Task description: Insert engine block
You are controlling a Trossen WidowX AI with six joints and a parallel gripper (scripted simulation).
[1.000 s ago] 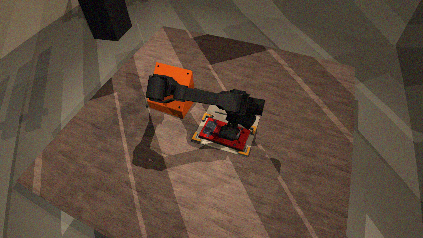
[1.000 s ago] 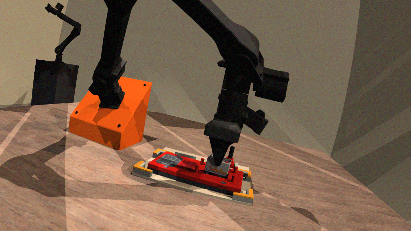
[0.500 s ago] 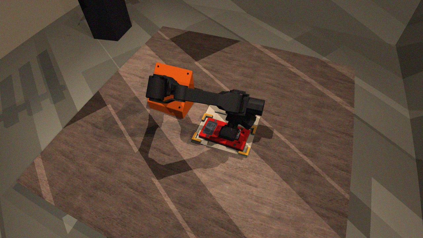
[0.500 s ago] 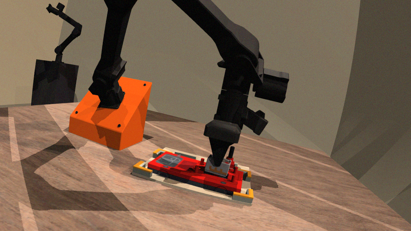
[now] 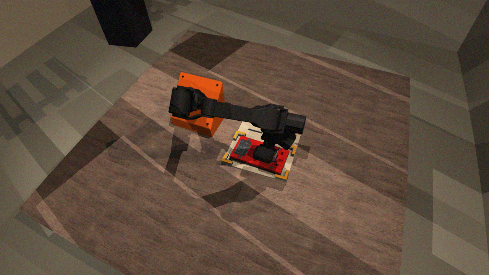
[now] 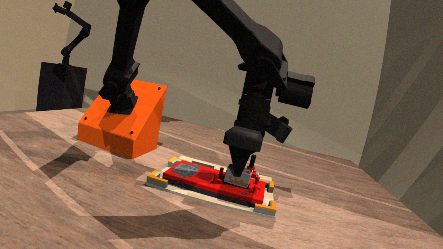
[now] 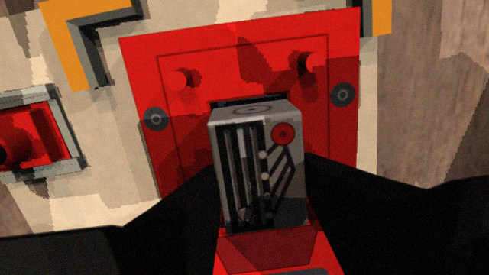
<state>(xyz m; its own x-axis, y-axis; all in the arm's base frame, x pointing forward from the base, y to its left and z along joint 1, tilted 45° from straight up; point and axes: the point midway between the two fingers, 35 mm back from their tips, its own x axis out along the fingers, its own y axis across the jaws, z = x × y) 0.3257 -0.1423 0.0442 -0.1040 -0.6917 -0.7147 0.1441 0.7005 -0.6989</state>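
The grey engine block (image 5: 274,156) (image 6: 229,178) (image 7: 237,172) is upright between the fingers of my gripper (image 6: 237,173) (image 7: 259,169), which is shut on it. It is at the opening in the red car body (image 5: 250,152) (image 6: 198,183) (image 7: 199,50), its top well above the body. In the wrist view a dark strip of the opening shows beyond the block's far edge. In the exterior view a dark band shows under its near side. How deep it sits cannot be told. The rib and the block's underside are hidden.
The body lies on a cream tray (image 6: 208,200) (image 7: 103,214) with orange-topped corner guides (image 6: 264,206) (image 7: 63,46). Red pegs rise around the block. A red part with a black peg (image 6: 253,160) stands close behind the fingers. The arm's orange base (image 5: 201,81) (image 6: 145,139) is to the left.
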